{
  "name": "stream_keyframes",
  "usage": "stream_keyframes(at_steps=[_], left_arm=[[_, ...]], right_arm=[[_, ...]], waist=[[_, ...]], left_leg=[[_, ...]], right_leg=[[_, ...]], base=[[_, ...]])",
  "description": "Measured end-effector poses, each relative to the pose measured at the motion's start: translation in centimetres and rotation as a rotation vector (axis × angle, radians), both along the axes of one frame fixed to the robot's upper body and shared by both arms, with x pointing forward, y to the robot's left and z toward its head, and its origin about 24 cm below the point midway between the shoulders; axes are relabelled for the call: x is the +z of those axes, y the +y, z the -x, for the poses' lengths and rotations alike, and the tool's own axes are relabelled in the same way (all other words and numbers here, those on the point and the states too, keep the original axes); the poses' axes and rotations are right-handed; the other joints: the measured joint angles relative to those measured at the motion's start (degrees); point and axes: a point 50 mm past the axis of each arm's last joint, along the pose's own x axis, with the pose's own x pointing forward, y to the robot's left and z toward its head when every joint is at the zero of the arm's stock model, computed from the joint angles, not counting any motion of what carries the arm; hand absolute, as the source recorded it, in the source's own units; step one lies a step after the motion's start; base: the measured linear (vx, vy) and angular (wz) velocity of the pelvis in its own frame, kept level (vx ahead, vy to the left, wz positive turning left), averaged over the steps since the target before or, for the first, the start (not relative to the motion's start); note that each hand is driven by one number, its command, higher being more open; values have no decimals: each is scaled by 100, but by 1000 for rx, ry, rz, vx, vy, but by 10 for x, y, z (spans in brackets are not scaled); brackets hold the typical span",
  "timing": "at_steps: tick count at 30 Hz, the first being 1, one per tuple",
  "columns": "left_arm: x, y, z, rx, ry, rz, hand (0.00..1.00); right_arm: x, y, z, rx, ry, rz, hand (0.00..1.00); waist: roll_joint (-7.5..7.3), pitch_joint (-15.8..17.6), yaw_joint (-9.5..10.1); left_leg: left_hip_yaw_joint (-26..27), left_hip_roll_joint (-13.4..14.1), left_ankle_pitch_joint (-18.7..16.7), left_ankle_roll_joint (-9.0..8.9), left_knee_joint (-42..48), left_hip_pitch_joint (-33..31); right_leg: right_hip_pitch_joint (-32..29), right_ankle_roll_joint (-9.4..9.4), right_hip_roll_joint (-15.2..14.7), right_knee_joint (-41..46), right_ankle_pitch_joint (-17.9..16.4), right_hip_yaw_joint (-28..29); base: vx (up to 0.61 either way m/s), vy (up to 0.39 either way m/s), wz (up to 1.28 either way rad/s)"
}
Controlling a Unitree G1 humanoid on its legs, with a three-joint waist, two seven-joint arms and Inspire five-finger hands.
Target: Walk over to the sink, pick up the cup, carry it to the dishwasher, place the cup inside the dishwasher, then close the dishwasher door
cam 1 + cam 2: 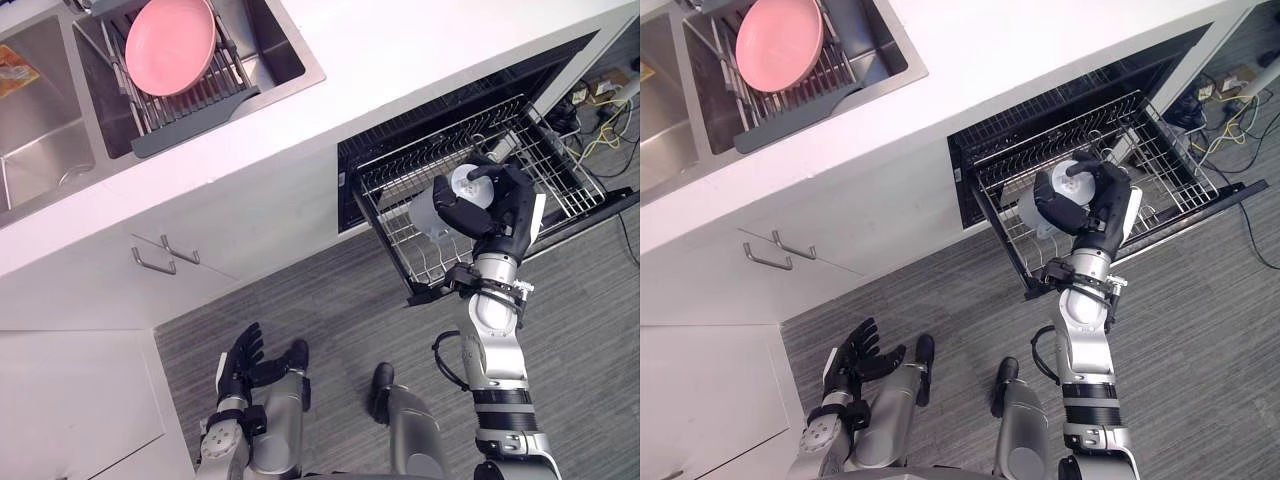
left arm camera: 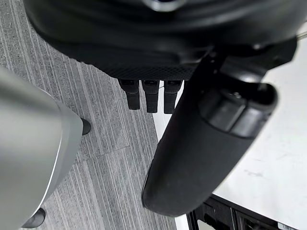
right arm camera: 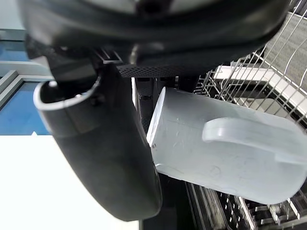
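Right hand [image 1: 503,208] curled round one white handled cup [image 3: 225,153], over the pulled-out wire rack [image 1: 400,172] of one open dishwasher [image 1: 420,125] | left hand [image 1: 243,362] low, fingers straight, empty | sink [image 1: 300,75]: one drainer [image 1: 190,128] holding one pink plate [image 1: 170,45]

Right robot hand [image 1: 508,208] at 2 o'clock, arm extended, fingers curled round cup [image 1: 462,185]; left robot hand [image 1: 243,368] at 7 o'clock, fingers relaxed.

The left hand [image 2: 144,48], fingers [image 2: 151,98] straight, hangs above grey floor [image 2: 110,143] beside a white surface [image 2: 283,158].
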Motion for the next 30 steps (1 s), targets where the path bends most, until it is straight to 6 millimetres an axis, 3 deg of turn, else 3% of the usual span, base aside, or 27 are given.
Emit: stream_keyframes(at_steps=[7, 19, 20, 30], left_arm=[[5, -4, -11, -6, -34, -7, 90], [7, -7, -18, -1, -52, -12, 90], [8, -7, -18, -2, -55, -12, 90], [4, -11, -17, 1, -34, -13, 90]], right_arm=[[-6, -8, 0, -85, 58, 53, 30], [-41, -16, -5, -127, 244, 54, 30], [-44, -17, -5, -128, 260, 53, 90], [-45, -14, -12, -128, 272, 36, 90]], waist=[[35, 154, 23], [61, 279, 59], [61, 279, 60], [52, 284, 117]], left_leg=[[31, -34, 0, 1, -67, 32], [80, -33, 14, 6, -155, 35], [80, -34, 15, 5, -171, 36], [116, -44, 77, -37, -349, 143]], right_leg=[[-3, 13, -44, 35, -23, 20], [-12, 22, -61, -44, -35, 23], [-12, 22, -61, -57, -35, 23], [21, 25, -59, -127, -28, 50]], base=[[2, 2, 1], [3, 2, 1], [0, 0, 0], [1, 2, -1]])
